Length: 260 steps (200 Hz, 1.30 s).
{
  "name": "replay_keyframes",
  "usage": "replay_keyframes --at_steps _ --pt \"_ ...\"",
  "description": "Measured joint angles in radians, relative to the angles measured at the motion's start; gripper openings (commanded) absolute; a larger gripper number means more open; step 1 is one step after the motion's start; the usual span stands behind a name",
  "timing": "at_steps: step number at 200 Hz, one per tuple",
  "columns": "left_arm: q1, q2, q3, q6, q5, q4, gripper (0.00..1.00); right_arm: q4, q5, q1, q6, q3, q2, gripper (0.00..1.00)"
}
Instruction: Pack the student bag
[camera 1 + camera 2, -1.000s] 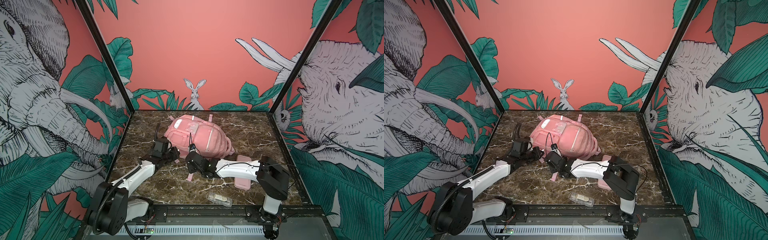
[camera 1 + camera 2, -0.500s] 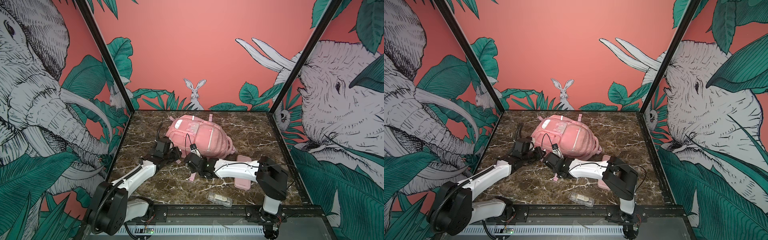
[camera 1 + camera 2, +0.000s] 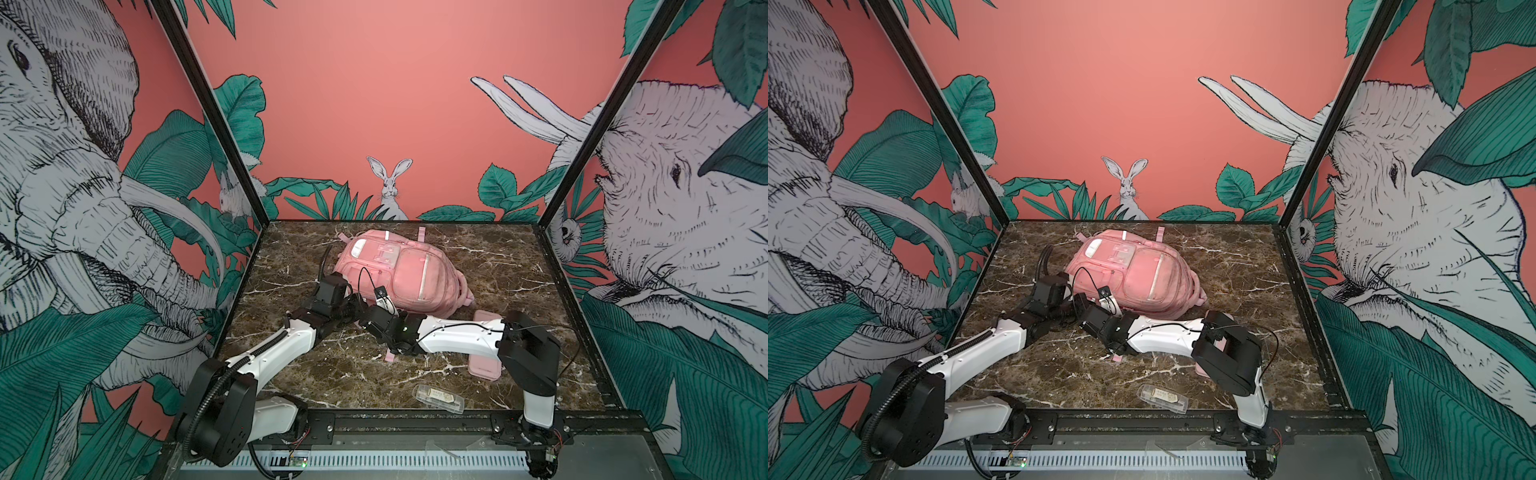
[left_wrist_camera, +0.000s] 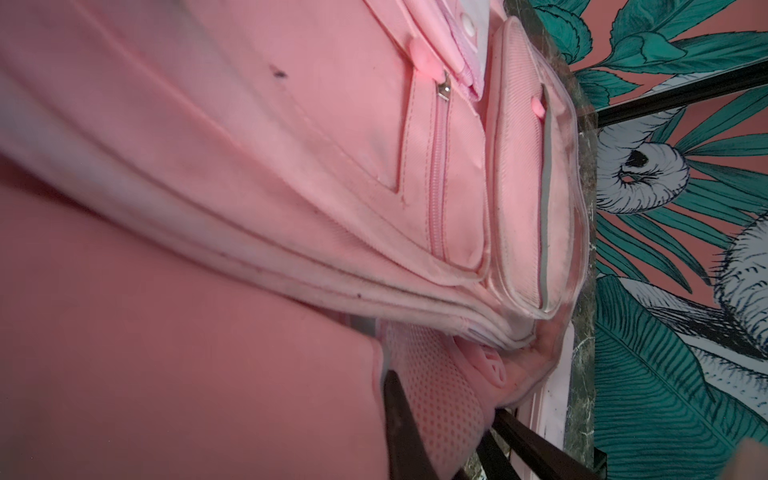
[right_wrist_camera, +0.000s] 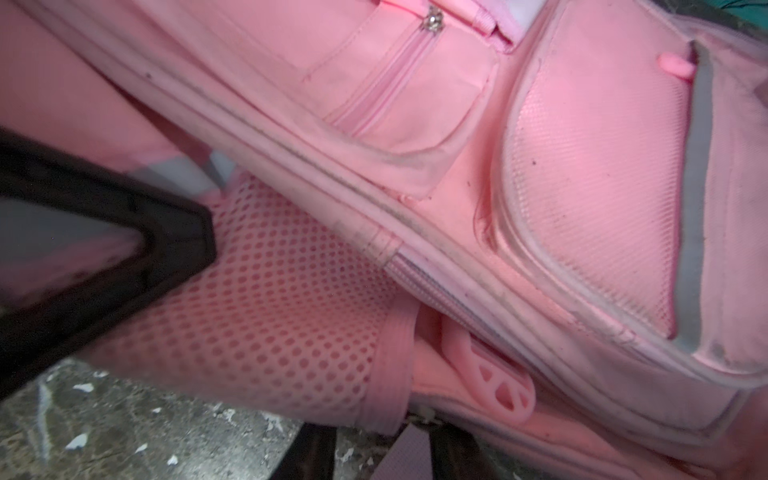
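The student bag (image 3: 409,270) (image 3: 1144,270), a large pink backpack, lies front-up on the marble table (image 3: 498,266), towards the back. My left gripper (image 3: 354,304) (image 3: 1070,300) sits at the bag's near left edge. It is shut on the bag's pink mesh side pocket (image 4: 432,399); a dark finger (image 4: 395,419) presses the pocket's side. My right gripper (image 3: 363,318) (image 3: 1079,306) has reached across and sits right beside the left one. Its jaws (image 5: 380,453) stand apart, low over the table, with a grey webbing strip (image 5: 411,453) between them. The mesh pocket (image 5: 270,316) lies just ahead.
A flat pink pencil case (image 3: 484,368) (image 3: 1200,370) lies partly under my right arm. A clear plastic case (image 3: 438,399) (image 3: 1163,399) rests near the table's front edge. Printed walls close in the left, back and right sides.
My right gripper has slid a little left along the bag's near edge, closer to the left gripper. The left gripper has kept its hold.
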Motion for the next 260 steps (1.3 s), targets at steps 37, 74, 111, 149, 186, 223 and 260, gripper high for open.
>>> replay_keyframes --at_steps 37,74,111,149,186,223,260 --pt "-0.005 0.0 0.001 0.003 -0.002 0.005 0.08 -0.019 0.043 0.0 0.005 0.002 0.0 0.13" --pt "-0.011 0.01 0.026 0.022 -0.005 -0.009 0.08 0.006 0.035 0.003 0.018 -0.058 -0.04 0.02" --pt "-0.012 0.045 0.067 0.052 0.002 -0.016 0.07 0.037 -0.01 0.0 0.023 -0.128 -0.115 0.0" --pt "0.055 0.064 0.077 0.077 0.04 -0.03 0.02 0.085 -0.076 -0.013 0.006 -0.192 -0.169 0.0" --pt "0.166 0.065 0.077 0.106 0.058 -0.055 0.02 0.109 -0.176 -0.078 -0.014 -0.304 -0.245 0.0" --pt "0.216 0.065 0.077 0.131 0.057 -0.072 0.02 0.114 -0.274 -0.149 -0.066 -0.385 -0.325 0.0" --pt "0.268 0.072 0.077 0.148 0.067 -0.076 0.02 0.101 -0.354 -0.207 -0.148 -0.422 -0.412 0.0"
